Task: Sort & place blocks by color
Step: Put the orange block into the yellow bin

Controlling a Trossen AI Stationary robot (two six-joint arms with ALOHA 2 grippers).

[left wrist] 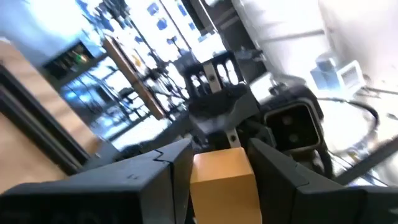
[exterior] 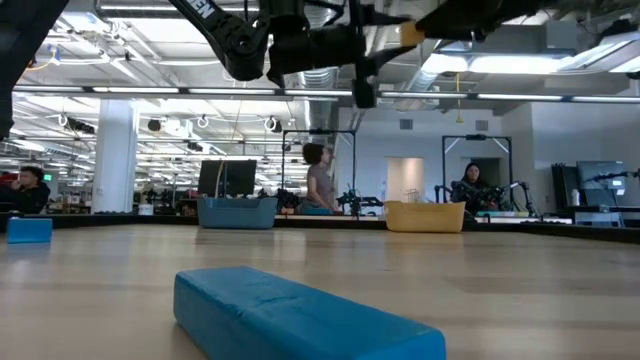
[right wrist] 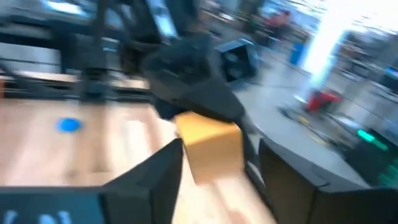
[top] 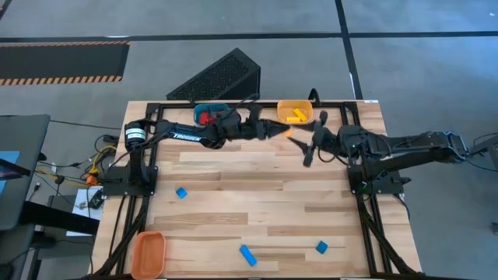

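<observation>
My left gripper (top: pixel 282 129) reaches from the left across the far part of the table and is shut on a small orange block (top: pixel 289 131), held in the air. My right gripper (top: pixel 311 141) faces it from the right and is open. In the right wrist view its fingers stand on either side of the same block (right wrist: pixel 211 149) without plainly touching it. Three blue blocks lie flat on the table: one at mid-left (top: pixel 181 192), a bar (top: pixel 247 255) and a cube (top: pixel 321 247) near the near edge. My left gripper pinches the orange block (left wrist: pixel 221 177) between its two fingers (left wrist: pixel 155 180), which are on two opposite sides of it. The fingers come roughly level from the table's left. The block is lifted clear of the table, and part of it sticks out beyond the fingertips toward my right gripper.
A blue bin (top: pixel 210 115) holding red blocks and a yellow-orange bin (top: pixel 294 111) holding yellow blocks stand at the far edge, close behind the grippers. An orange bin (top: pixel 148 253) sits at the near left corner. People sit at desks in the room beyond.
</observation>
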